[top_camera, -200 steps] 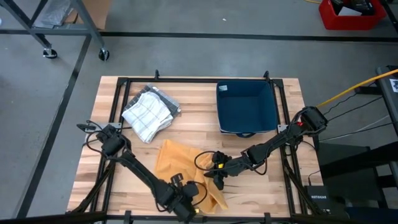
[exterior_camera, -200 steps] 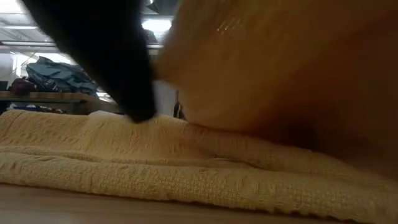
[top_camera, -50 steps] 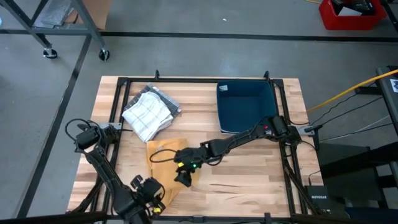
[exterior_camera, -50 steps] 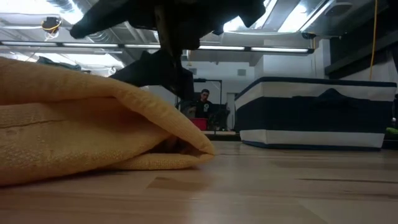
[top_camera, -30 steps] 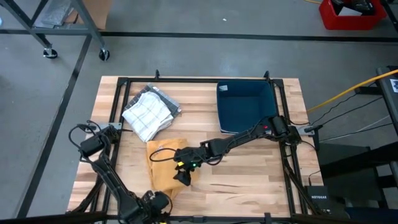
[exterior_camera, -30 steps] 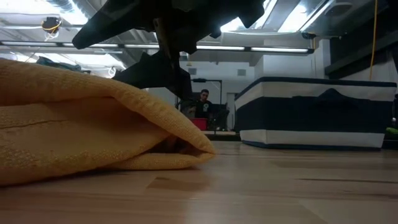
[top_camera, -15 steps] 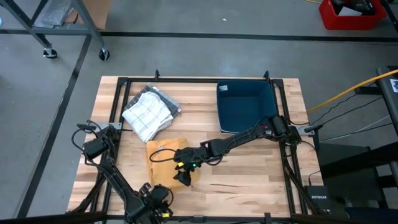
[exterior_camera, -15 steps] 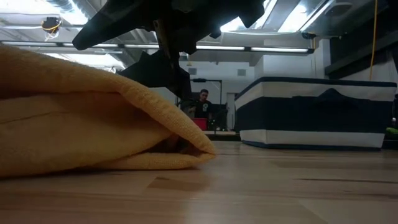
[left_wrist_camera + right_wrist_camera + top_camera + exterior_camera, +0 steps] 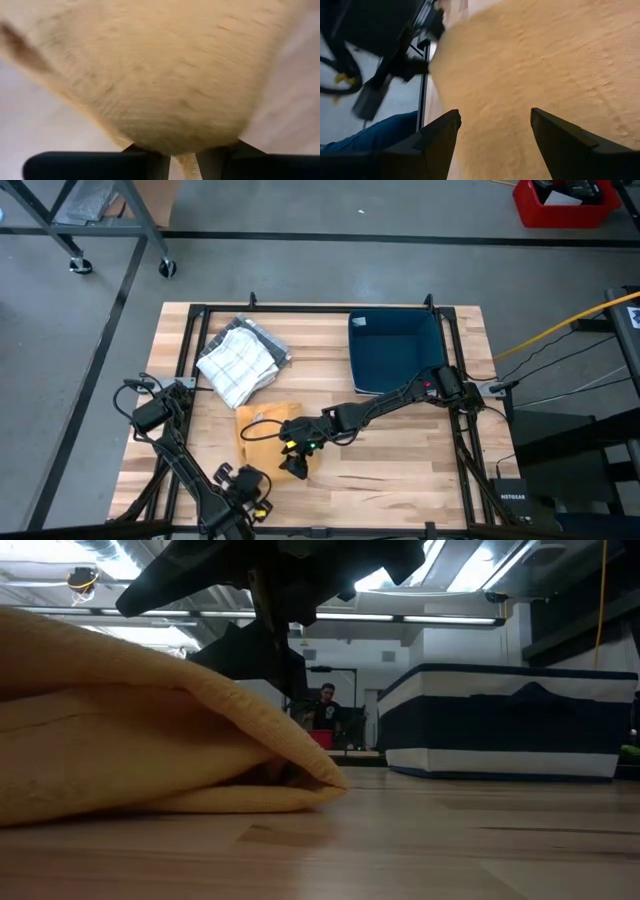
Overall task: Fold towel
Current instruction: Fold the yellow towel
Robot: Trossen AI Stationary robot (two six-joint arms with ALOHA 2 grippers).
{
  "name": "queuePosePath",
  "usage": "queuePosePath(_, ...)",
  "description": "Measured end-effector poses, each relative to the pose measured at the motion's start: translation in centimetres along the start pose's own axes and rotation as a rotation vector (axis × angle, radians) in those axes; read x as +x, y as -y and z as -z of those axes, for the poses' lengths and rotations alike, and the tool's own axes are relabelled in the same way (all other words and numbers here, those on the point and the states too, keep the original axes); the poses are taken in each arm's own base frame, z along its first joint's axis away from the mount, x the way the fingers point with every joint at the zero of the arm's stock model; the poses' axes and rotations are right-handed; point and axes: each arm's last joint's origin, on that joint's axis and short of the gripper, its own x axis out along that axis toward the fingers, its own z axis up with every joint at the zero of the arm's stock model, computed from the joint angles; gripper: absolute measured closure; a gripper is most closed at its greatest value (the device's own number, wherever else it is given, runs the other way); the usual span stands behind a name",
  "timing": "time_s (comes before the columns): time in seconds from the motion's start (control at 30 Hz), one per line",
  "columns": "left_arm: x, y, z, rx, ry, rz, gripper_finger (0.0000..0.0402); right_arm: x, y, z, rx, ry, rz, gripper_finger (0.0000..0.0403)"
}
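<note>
Yellow towel (image 9: 262,442) lies on the table (image 9: 400,470), just left of centre, on the near side of the checked cloth (image 9: 238,361) and well apart from the blue bin (image 9: 396,352), which sits far and to the right of it.

From above we see it bunched into a compact pad. The low view shows one layer lapped over another, the rounded fold edge (image 9: 318,776) resting on the wood. So we judge one fold in place, loose and puffy, not pressed flat.

Left gripper (image 9: 243,483) sits at the towel's near corner. Its wrist view shows a strip of towel (image 9: 186,166) pinched between the two fingers (image 9: 212,159), jaws nearly together on the cloth, the rest of it billowing ahead.

Right gripper (image 9: 296,467) is at the towel's right edge, fingers (image 9: 439,136) spread wide over the fabric, nothing between them. It hovers above that side, not touching it.

Left to do, as we read it: carry the pinched corner across for a further fold, then square and flatten the stack.
</note>
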Motion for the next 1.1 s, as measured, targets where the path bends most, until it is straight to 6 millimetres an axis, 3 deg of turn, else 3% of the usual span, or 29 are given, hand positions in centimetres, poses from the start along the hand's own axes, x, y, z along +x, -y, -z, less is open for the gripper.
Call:
queuePosePath(0.2, -0.1, -1.3, -0.4, -0.041, 0.043, -0.122, 0.0362, 0.0, 0.0, 0.1, 0.0, -0.018, -0.019, 0.0146)
queuePosePath(0.43, 0.0, -1.2, -0.7, -0.033, 0.037, -0.123, 0.0374, 0.6, 0.6, 0.5, -0.067, -0.007, 0.049, 0.0146)
queuePosePath(0.63, -1.8, -0.6, -0.1, -0.027, 0.009, -0.075, 0.0375, 1.0, 1.4, 0.7, -0.145, 0.027, 0.167, 0.0146)
queuePosePath(0.83, -4.4, 0.2, 0.5, -0.036, -0.006, -0.001, 0.0375, 2.7, 2.8, 2.0, -0.14, -0.002, 0.217, 0.0146)
queuePosePath(1.1, -4.8, 0.8, -0.6, -0.058, 0.159, 0.073, 0.0375, 4.2, 3.8, 2.9, -0.14, -0.001, 0.222, 0.0146)
